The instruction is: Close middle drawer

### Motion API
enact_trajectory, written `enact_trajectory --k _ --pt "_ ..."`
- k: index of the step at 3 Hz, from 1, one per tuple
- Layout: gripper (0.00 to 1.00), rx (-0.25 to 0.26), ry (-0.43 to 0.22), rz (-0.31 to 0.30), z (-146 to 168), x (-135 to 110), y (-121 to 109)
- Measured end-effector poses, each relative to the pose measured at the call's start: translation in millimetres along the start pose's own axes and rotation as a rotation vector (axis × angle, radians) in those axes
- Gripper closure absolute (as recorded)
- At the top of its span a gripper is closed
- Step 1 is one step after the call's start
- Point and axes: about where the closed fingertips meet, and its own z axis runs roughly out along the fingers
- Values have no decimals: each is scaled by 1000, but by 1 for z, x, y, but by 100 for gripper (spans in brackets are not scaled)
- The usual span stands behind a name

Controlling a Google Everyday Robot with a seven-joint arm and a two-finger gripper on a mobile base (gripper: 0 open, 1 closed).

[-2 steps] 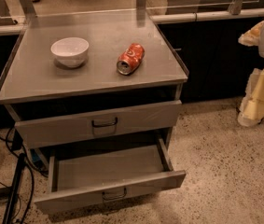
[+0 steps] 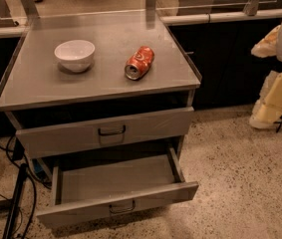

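Claw (image 2: 272, 103): far right of view, over the speckled floor (image 2: 240, 183), well apart from the cabinet; fingers still wide apart, closing.
Middle drawer (image 2: 115, 179): pulled far out, interior bare, loop handle (image 2: 122, 207) centred on its narrow front.
Upper drawer (image 2: 70, 138): taller front, directly above.
Worktop (image 2: 41, 86): white bowl (image 2: 74, 55) at left; red can (image 2: 139, 62) on its side just to the right, not touching.
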Motion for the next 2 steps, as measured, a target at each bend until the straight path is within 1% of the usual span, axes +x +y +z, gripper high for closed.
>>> enact_trajectory --k 2 --pt "65 0 0 0 0 0 0"
